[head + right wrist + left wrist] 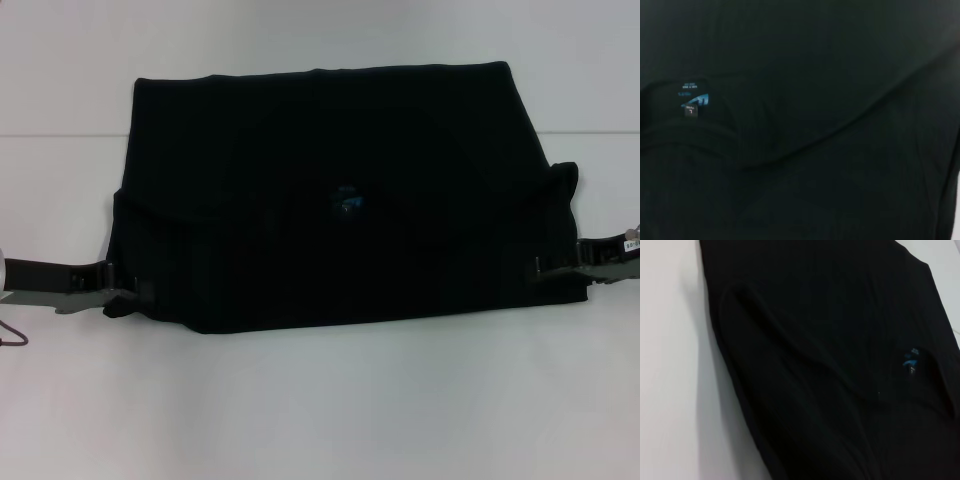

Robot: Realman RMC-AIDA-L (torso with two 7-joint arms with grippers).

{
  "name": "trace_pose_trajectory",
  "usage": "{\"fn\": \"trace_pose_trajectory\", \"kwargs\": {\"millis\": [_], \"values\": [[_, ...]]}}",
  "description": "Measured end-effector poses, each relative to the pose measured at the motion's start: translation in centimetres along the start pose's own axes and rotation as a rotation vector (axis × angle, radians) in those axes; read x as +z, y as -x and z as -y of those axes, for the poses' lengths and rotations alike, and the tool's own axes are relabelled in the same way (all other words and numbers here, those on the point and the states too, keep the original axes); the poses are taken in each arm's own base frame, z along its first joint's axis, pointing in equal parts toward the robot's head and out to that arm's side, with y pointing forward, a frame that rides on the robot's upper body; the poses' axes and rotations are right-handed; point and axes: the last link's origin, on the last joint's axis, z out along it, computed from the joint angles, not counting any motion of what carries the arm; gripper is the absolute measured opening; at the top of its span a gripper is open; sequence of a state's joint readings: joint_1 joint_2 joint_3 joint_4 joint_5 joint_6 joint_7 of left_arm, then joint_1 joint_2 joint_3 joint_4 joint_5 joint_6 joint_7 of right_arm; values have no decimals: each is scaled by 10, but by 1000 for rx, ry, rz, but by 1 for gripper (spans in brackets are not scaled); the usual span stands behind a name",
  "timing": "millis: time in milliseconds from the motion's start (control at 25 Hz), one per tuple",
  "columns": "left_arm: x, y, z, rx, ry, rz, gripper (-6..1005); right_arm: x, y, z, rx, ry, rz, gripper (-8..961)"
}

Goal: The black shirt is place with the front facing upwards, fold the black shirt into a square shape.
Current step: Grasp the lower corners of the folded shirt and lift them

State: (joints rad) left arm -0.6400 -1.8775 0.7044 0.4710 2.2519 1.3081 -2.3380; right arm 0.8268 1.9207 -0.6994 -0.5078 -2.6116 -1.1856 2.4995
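Observation:
The black shirt [330, 200] lies folded into a wide band on the white table [320, 410]. Its small blue-green neck label [347, 198] shows near the middle. Small white lettering shows. My left gripper [128, 288] is at the shirt's near left corner and my right gripper [545, 270] is at its near right corner. Only the left one is shut on the cloth's side edge, and the near layer lies over the far one. The left wrist view shows the shirt [830, 365] and label [910, 360]. The right wrist view is filled by the shirt [840, 100] and shows the label [694, 100].
A thin dark red wire hook [12, 335] lies at the table's left edge, just in front of my left arm. A seam in the tabletop runs beneath the shirt. Bare white tabletop lies in front of the shirt.

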Motion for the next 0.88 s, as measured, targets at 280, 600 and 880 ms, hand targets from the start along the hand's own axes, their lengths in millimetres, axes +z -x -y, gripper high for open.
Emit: {"fn": "trace_pose_trajectory", "kwargs": {"millis": [280, 600, 880], "values": [[0, 0, 0, -2, 2, 0, 42, 2, 0, -2, -17, -10, -8, 860], [-1, 2, 1, -15, 8, -4, 41, 2, -1, -1, -20, -11, -9, 517], [-2, 8, -5, -10, 52, 33, 44, -6, -3, -2, -41, 11, -27, 138]]}}
